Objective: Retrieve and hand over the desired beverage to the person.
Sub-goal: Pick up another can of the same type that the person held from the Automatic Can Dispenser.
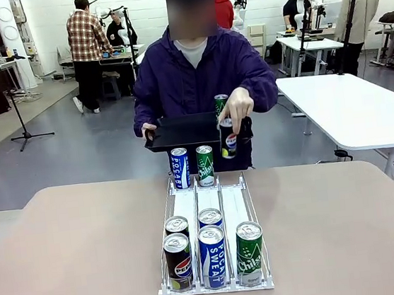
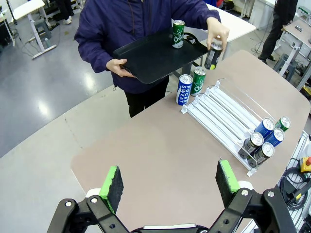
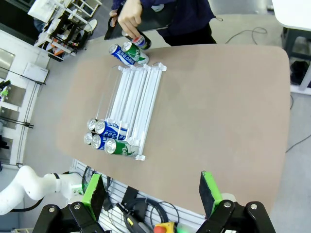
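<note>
The left gripper (image 2: pixel 169 187) hangs wide open and empty above the table (image 2: pixel 160 145), close to a rounded corner. The right gripper (image 3: pixel 151 191), also spread wide with nothing in it, hangs over the table's near edge.

A white rack (image 1: pixel 229 208) lies lengthwise in the middle of the table, with broad bare tabletop on both sides. At its near end three cans stand abreast: Pepsi (image 1: pixel 178 262), Pocari (image 1: pixel 213 257) and Chilsung (image 1: pixel 250 253). Two rear cans (image 1: pixel 210 218) stand right behind the Pepsi and the Pocari. From there the lanes run bare to the far end.

Just past that end a blue can (image 1: pixel 179 168) and a green can (image 1: pixel 205 165) stand side by side on the table, close to its far edge. The person (image 1: pixel 196 76) stands at that edge, holding a black tray (image 1: pixel 181 131) that bears an upright tray can (image 1: pixel 220 104). The other hand (image 1: pixel 237 107) grips a dark can (image 1: pixel 229 138) by its top, in the air near the far end of the rack's right lane.
</note>
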Tool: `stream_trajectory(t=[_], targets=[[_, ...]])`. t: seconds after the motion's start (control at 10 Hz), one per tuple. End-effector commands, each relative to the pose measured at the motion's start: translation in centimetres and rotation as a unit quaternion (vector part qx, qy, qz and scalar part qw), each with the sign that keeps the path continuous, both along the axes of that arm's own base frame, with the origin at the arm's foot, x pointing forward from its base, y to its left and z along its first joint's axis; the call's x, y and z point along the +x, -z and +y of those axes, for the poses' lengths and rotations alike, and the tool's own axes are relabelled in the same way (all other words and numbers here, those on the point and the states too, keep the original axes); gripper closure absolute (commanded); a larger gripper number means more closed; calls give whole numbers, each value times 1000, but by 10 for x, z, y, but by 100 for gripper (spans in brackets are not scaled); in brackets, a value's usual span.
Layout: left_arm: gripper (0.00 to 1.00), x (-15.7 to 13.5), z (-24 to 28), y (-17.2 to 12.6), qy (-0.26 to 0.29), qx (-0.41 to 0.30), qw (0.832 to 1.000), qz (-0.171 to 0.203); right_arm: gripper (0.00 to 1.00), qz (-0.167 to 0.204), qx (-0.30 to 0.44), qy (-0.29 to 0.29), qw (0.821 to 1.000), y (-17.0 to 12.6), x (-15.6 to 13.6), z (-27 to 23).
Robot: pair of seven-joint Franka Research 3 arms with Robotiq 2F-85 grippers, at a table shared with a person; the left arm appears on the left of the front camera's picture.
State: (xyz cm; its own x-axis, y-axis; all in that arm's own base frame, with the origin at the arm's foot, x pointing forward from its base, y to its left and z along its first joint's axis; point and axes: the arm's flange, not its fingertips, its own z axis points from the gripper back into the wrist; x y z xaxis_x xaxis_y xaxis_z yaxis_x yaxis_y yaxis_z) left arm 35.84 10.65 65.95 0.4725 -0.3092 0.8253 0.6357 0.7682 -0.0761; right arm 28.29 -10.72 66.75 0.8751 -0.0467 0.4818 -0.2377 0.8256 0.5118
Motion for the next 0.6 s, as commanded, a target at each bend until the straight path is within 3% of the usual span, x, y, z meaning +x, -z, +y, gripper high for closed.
stream_trajectory(t=[0.0, 0.5], targets=[[0, 1, -1, 0, -3, -2, 1000, -7, 0, 1, -1, -1, 1000, 0, 3, -1], [0, 1, -1, 0, -3, -2, 1000, -7, 0, 1, -1, -1, 1000, 0, 3, -1]])
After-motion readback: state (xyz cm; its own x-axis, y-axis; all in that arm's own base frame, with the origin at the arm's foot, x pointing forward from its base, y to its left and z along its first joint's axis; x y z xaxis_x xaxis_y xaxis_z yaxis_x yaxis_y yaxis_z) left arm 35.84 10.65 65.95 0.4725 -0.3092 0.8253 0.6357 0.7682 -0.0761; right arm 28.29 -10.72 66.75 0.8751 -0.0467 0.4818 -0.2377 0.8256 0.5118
